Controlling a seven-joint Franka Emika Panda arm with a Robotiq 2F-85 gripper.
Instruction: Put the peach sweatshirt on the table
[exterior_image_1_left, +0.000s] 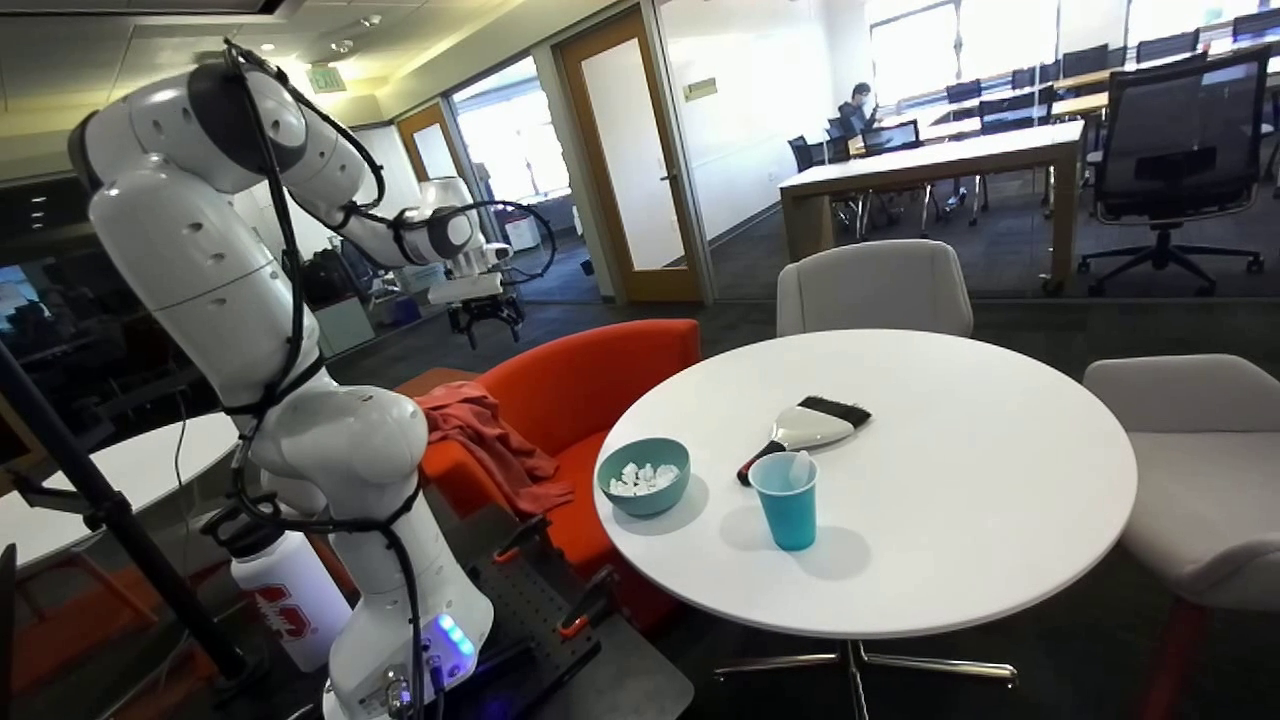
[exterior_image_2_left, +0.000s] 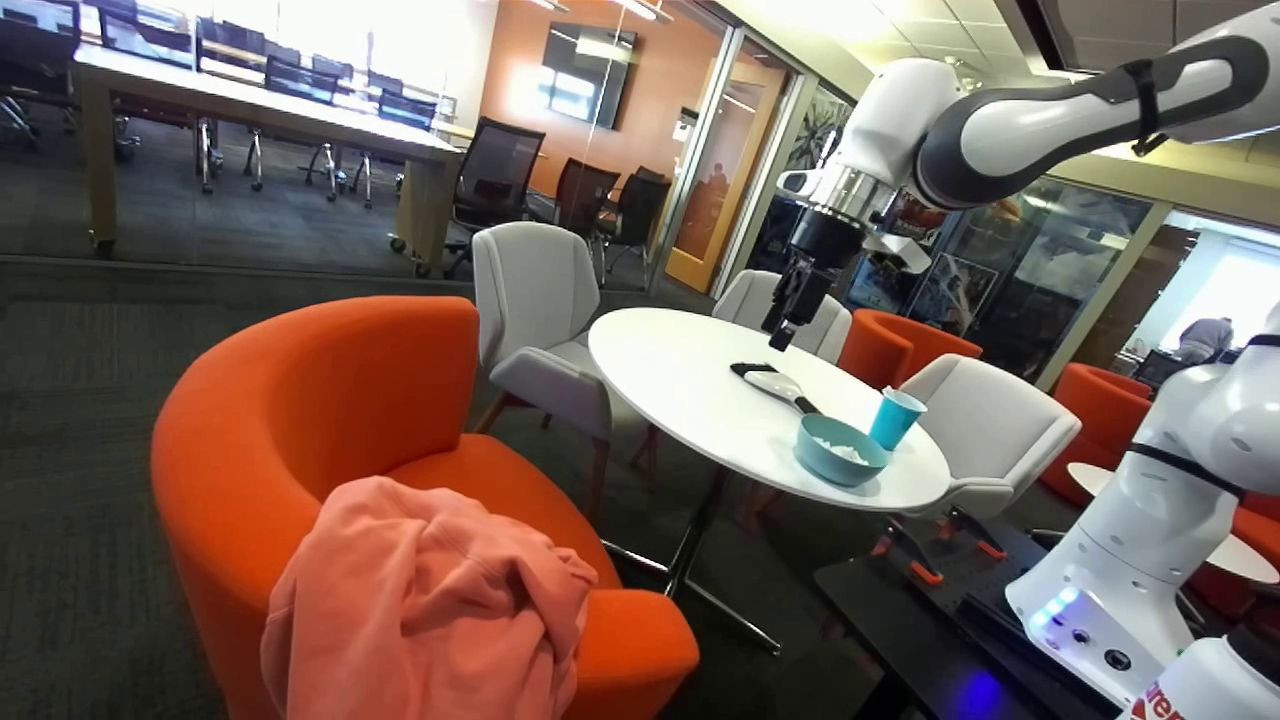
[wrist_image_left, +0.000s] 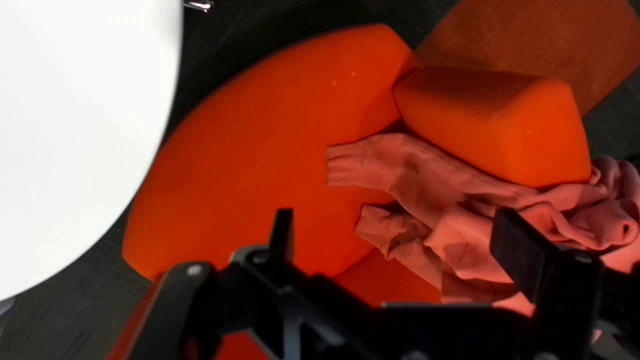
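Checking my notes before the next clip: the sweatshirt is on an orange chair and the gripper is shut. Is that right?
The gripper is open, not shut: its jaws stand apart in the wrist view. The sweatshirt is on an orange chair.

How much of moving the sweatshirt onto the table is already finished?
Nothing looks done: the sweatshirt is draped over the orange chair. Nothing is in hand: the gripper is open and empty. Remaining: grasp the sweatshirt, lift it, lay it on the white table.
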